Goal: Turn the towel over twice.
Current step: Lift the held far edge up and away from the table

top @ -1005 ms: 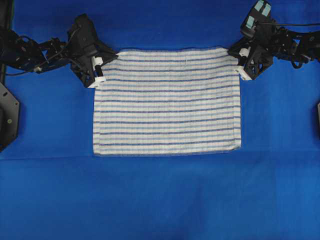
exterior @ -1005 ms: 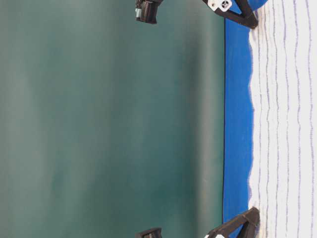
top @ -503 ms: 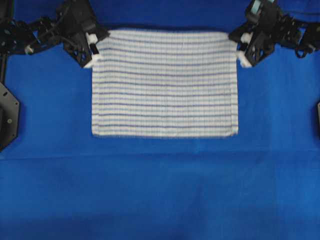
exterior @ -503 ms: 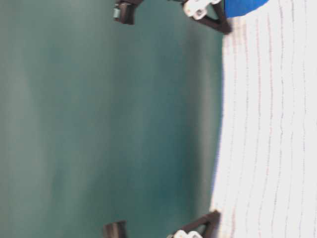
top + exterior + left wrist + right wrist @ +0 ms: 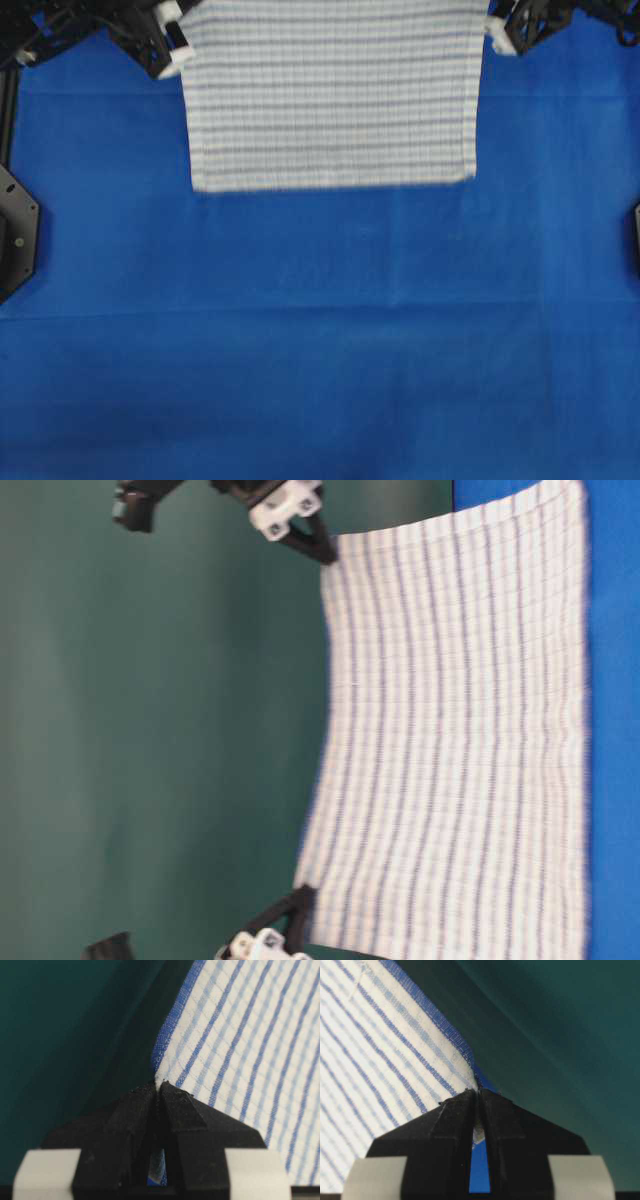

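The towel (image 5: 330, 95), white with thin blue stripes, hangs as a stretched sheet from its two upper corners at the far side of the table. My left gripper (image 5: 176, 40) is shut on the towel's left upper corner, and the black fingers (image 5: 135, 1125) pinch the hem in the left wrist view. My right gripper (image 5: 493, 30) is shut on the right upper corner, with cloth wedged between its tips (image 5: 478, 1091). From table level the towel (image 5: 460, 740) slopes down toward the blue sheet, held by the right gripper (image 5: 328, 558) and left gripper (image 5: 305, 892). I cannot tell whether its lower hem touches the sheet.
A plain blue sheet (image 5: 320, 350) covers the table, bare in front of the towel. Black fixtures sit at the left edge (image 5: 15, 235) and right edge (image 5: 636, 235). A dark teal backdrop (image 5: 150, 730) stands behind the arms.
Both grippers have risen and drawn back toward the far side, still pinching the corners. The towel has gone from lying flat to hanging, its near edge dragged away from the front.
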You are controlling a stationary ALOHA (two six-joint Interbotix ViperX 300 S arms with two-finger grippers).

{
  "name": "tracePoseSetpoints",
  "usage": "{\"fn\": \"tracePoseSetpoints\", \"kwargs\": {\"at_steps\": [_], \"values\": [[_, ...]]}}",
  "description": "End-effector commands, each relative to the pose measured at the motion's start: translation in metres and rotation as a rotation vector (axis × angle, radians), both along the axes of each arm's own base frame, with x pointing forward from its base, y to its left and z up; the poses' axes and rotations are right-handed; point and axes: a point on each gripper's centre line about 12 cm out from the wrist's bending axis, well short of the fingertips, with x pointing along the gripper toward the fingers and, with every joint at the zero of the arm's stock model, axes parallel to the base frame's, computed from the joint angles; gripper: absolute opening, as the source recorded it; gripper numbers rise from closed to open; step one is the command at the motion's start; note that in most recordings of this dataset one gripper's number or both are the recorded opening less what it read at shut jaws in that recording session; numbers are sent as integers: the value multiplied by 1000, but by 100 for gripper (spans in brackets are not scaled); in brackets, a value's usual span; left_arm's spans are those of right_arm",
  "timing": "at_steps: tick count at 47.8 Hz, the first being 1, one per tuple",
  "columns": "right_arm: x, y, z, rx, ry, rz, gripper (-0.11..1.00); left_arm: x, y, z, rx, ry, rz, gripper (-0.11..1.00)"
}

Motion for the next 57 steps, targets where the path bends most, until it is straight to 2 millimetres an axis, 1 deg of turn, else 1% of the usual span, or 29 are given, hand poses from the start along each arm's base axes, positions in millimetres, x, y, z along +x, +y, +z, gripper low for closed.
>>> {"fn": "tracePoseSetpoints", "kwargs": {"at_steps": [1, 5, 13, 20, 23, 30, 32, 38, 41, 50, 57], "values": [[1, -5, 38, -73, -46, -2, 8, 0, 6, 26, 51, -57, 13, 1], [1, -6, 55, -104, -49, -2, 8, 1, 7, 35, 78, -67, 9, 1], [-1, -6, 81, -146, -70, -6, 8, 1, 8, 56, 115, -110, 11, 1], [-5, -2, 92, -168, -92, -5, 8, -2, 5, 77, 149, -149, 9, 1], [-6, 2, 95, -174, -99, 1, 8, -3, 0, 82, 157, -159, 2, 1], [-4, 19, 103, -177, -110, 37, 8, -2, -14, 85, 149, -152, -36, 1], [-3, 27, 105, -173, -111, 54, 8, -1, -21, 84, 143, -147, -53, 1], [-2, 46, 101, -146, -102, 94, 8, 1, -39, 84, 132, -139, -105, 1], [0, 61, 99, -126, -95, 129, 8, 2, -49, 82, 122, -130, -133, 1], [4, 109, 94, -63, -98, 241, 8, 3, -88, 72, 73, -81, -251, 1], [4, 141, 83, 3, -83, 314, 8, 4, -116, 62, 18, -41, -334, 1]]}}
